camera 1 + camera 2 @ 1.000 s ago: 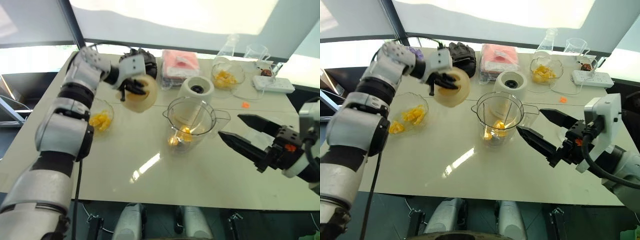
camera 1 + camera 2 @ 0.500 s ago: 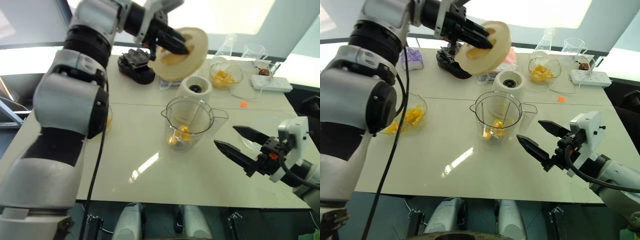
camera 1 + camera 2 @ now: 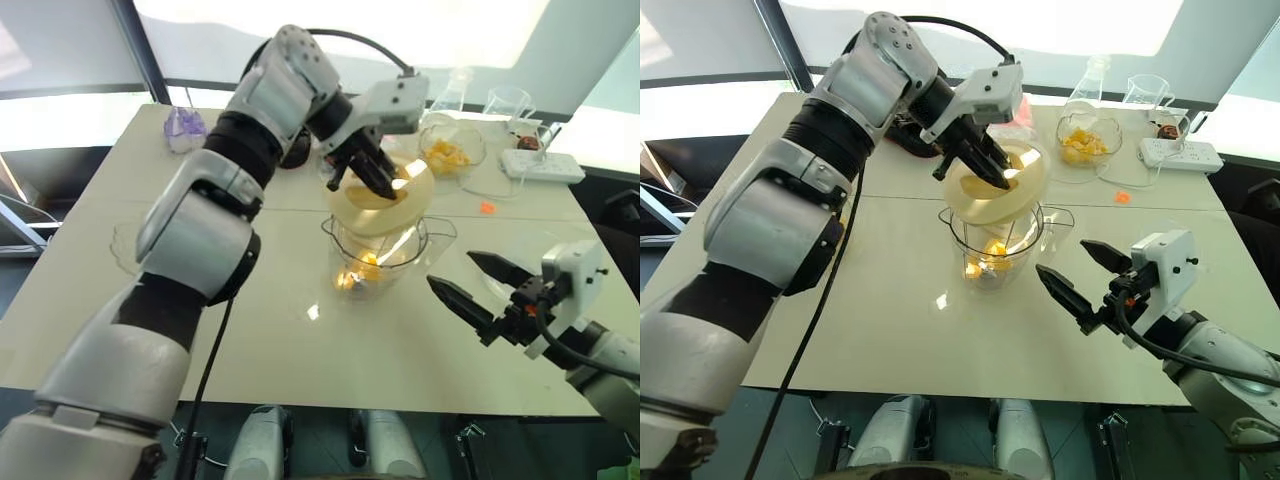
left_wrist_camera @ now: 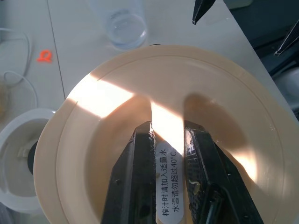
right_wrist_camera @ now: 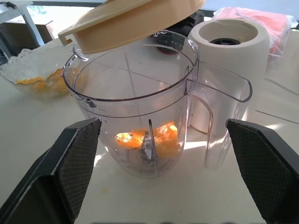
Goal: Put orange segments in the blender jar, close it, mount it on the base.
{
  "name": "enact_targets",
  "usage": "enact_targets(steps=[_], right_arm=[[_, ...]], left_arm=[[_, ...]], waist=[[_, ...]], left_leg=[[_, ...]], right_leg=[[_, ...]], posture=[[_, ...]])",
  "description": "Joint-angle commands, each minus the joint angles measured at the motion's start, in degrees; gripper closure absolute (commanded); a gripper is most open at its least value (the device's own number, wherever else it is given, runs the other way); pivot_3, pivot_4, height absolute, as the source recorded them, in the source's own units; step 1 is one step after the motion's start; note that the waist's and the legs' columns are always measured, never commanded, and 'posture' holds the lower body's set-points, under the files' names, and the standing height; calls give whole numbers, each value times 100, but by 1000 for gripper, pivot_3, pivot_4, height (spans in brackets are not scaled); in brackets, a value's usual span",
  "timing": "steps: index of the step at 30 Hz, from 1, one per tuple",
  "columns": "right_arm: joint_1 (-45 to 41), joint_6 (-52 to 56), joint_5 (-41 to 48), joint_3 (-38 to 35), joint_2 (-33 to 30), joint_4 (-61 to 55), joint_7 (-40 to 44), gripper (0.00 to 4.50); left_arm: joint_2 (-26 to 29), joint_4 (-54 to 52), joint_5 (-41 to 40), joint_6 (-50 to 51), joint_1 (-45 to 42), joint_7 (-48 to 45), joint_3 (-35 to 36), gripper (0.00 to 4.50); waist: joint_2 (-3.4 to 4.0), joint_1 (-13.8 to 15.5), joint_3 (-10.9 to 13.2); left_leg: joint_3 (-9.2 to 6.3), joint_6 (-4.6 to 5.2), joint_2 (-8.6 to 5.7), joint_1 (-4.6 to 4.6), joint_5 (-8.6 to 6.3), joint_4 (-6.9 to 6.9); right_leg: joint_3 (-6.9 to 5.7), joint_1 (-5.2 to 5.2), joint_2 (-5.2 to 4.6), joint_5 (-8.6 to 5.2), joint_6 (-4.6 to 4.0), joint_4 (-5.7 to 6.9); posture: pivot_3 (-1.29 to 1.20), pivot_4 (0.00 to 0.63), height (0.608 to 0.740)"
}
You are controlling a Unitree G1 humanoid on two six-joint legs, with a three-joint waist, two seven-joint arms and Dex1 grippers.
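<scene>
The clear blender jar [image 3: 378, 250] stands upright at mid-table with orange segments [image 5: 150, 135] lying around the blade at its bottom. My left gripper [image 3: 372, 182] is shut on the centre tab of a cream round lid [image 3: 392, 200]. It holds the lid tilted just over the jar's rim, one edge low above the jar's mouth. Both black fingers [image 4: 140, 186] pinch the labelled tab. The cream-white base [image 5: 231, 44] stands right behind the jar, dark socket up. To the right of the jar, my right gripper [image 3: 450, 268] hangs open and holds nothing.
A scalloped glass bowl [image 5: 16, 77] of orange segments sits left of the jar. Another bowl of fruit [image 3: 452, 152], a flask [image 3: 457, 90], a beaker [image 3: 512, 102] and a power strip [image 3: 545, 166] line the back right. A black object [image 3: 298, 152] lies behind my left arm.
My left arm has swung the lid from the back left, up and across to the right, and lowered it over the jar. The right gripper sank a little, still open.
</scene>
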Motion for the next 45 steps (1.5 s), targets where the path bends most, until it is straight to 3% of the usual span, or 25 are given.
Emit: enact_targets(steps=[1, 8, 17, 21, 28, 33, 45], right_arm=[[28, -102, -145, 86, 129, -206, -51, 0], [5, -134, -377, 255, 358, -293, -201, 0], [60, -204, -763, 519, 708, -412, -339, 0], [25, -254, -951, 676, 857, -408, -373, 0], [-155, -450, -1734, 1055, 1114, -156, -463, 0], [-419, -530, -2480, 1418, 1238, 101, -589, 0], [-841, -957, -3917, 1927, 1498, 1168, -551, 0]], left_arm=[[-123, -60, -6, -169, 9, -18, -210, 4257], [-195, -126, -15, -544, 240, -18, -869, 4257], [-111, -574, -632, -187, 309, -18, -1589, 4257], [-106, -715, -674, 537, 345, -18, -1874, 4257], [126, -1396, -1143, 1523, 731, -18, -2015, 4257], [7, -1502, -774, 2293, 866, -18, -2030, 4257], [-37, -1599, -79, 1721, 1231, 1, -1589, 4257]], waist=[[3, 3, -2], [19, 3, -12], [23, 0, -16], [24, 1, -16], [39, -12, -28], [46, -8, -61], [49, -17, -95]], left_leg=[[-1, 0, 0, -2, 0, 3], [-5, 0, -1, 5, 0, 9], [-6, 0, -1, 5, 0, 11], [-8, 0, -1, 3, 0, 11], [-11, 4, 2, 7, -2, 9], [-12, 4, 1, 10, -2, 10], [-9, 15, 3, 64, -9, 7]], right_leg=[[-1, 0, 0, 0, 0, 0], [0, 9, -2, 0, -2, 2], [1, 10, -2, 0, -2, 4], [1, 10, -1, -1, -2, 3], [1, 9, 6, -2, -2, 4], [1, 12, 8, -2, -2, 4], [1, 56, 6, -8, 0, 1]], posture=[[0, 150, 740], [0, 150, 740], [0, 150, 740], [0, 150, 740], [0, 150, 740], [0, 150, 740], [0, 150, 740]])
